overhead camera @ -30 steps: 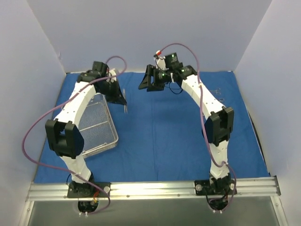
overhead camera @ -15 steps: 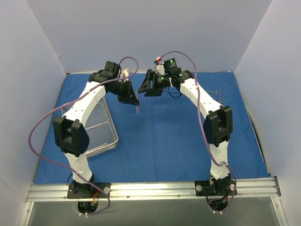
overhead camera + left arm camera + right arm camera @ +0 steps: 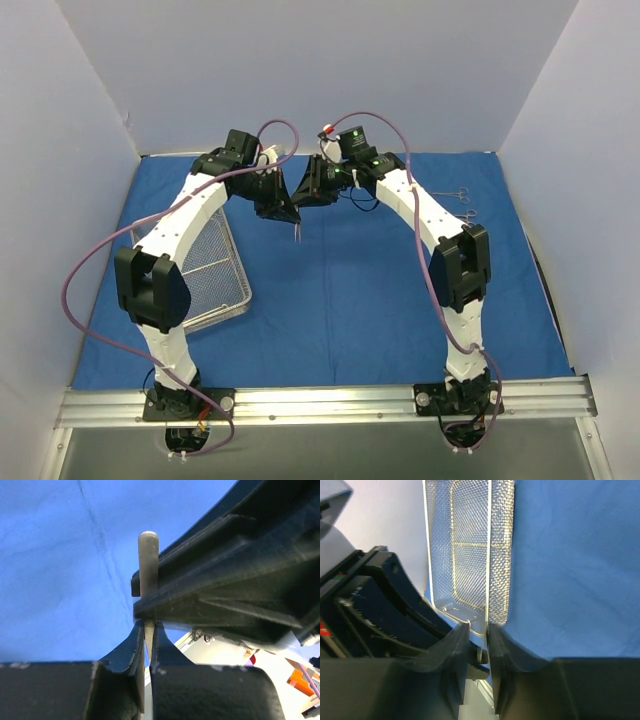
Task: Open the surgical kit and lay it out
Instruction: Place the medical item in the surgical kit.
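L gripper (image 3: 148, 627) clamps instrument (image 3: 148, 555); R gripper (image 3: 477, 630) slightly open around it. Likely stiff, light, slick: grip shank.

Plain pale walls close me in: the far wall (image 3: 320, 70), the left wall (image 3: 50, 200) and the right wall (image 3: 590, 200). Nearest me, an aluminium rail (image 3: 330, 400) edges a grey surface (image 3: 320, 450), evenly lit.

On the cloth (image 3: 340, 300), tray (image 3: 233, 262) lies left, instruments (image 3: 463, 196) far right.
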Motion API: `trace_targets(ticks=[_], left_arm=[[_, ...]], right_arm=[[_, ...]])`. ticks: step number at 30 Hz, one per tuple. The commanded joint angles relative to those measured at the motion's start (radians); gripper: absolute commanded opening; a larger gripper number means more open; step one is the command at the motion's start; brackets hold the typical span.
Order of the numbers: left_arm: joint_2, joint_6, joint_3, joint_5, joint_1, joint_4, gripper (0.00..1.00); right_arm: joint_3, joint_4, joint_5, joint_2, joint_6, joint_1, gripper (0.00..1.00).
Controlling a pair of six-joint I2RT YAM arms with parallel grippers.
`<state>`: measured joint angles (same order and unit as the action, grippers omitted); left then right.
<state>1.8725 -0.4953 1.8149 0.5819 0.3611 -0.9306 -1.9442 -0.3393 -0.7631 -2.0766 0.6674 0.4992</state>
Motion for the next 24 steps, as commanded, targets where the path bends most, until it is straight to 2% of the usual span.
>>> trace_targets(ticks=[1,3,4,6,7,8,10,11,12,14,17,18,19,22,23,24], left_arm=[[-0.026,-0.011,0.035,0.033,0.006,0.045,0.02],[-0.023,-0.009,0.044,0.032,0.007,0.049,0.02],[-0.021,-0.008,0.049,0.027,0.009,0.049,0.02],[-0.019,0.004,0.058,0.018,0.007,0.038,0.13],[-0.019,0.012,0.061,0.006,0.006,0.03,0.25],[-0.025,0.03,0.064,-0.011,0.004,0.018,0.52],[-0.042,0.056,0.054,-0.048,-0.001,0.022,0.71],[-0.064,0.079,0.044,-0.071,-0.014,0.022,0.9],[-0.075,0.092,0.032,-0.079,-0.027,0.027,0.94],[-0.099,0.113,-0.005,-0.103,-0.056,0.016,0.97],[-0.14,0.139,-0.076,-0.128,-0.137,0.018,0.96],[-0.15,0.141,-0.094,-0.132,-0.178,0.018,0.96],[-0.16,0.136,-0.11,-0.136,-0.197,0.012,0.96],[-0.216,0.101,-0.193,-0.157,-0.253,0.027,0.96],[-0.234,0.095,-0.209,-0.165,-0.263,0.023,0.96],[-0.234,0.092,-0.218,-0.178,-0.269,0.015,0.96]], right_arm=[[0.011,0.022,-0.036,-0.017,0.024,0.006,0.1],[0.014,0.026,-0.038,-0.017,0.034,0.009,0.01],[0.017,0.028,-0.038,-0.016,0.04,0.009,0.0],[0.018,0.007,-0.007,-0.014,0.058,0.006,0.0],[0.019,-0.006,0.001,-0.013,0.063,0.002,0.0],[0.018,-0.042,0.016,-0.01,0.072,-0.004,0.0],[0.03,-0.069,0.079,0.016,0.089,-0.025,0.0],[0.059,-0.099,0.108,0.032,0.112,-0.033,0.0],[0.082,-0.118,0.146,0.052,0.129,-0.043,0.0],[0.145,-0.183,0.246,0.117,0.158,-0.089,0.0],[0.335,-0.263,0.361,0.248,0.213,-0.197,0.0],[0.444,-0.277,0.382,0.289,0.236,-0.233,0.0],[0.497,-0.297,0.431,0.371,0.245,-0.32,0.0],[0.673,-0.384,0.504,0.536,0.253,-0.474,0.0],[0.71,-0.412,0.531,0.568,0.25,-0.585,0.0],[0.746,-0.428,0.541,0.598,0.248,-0.638,0.0]])
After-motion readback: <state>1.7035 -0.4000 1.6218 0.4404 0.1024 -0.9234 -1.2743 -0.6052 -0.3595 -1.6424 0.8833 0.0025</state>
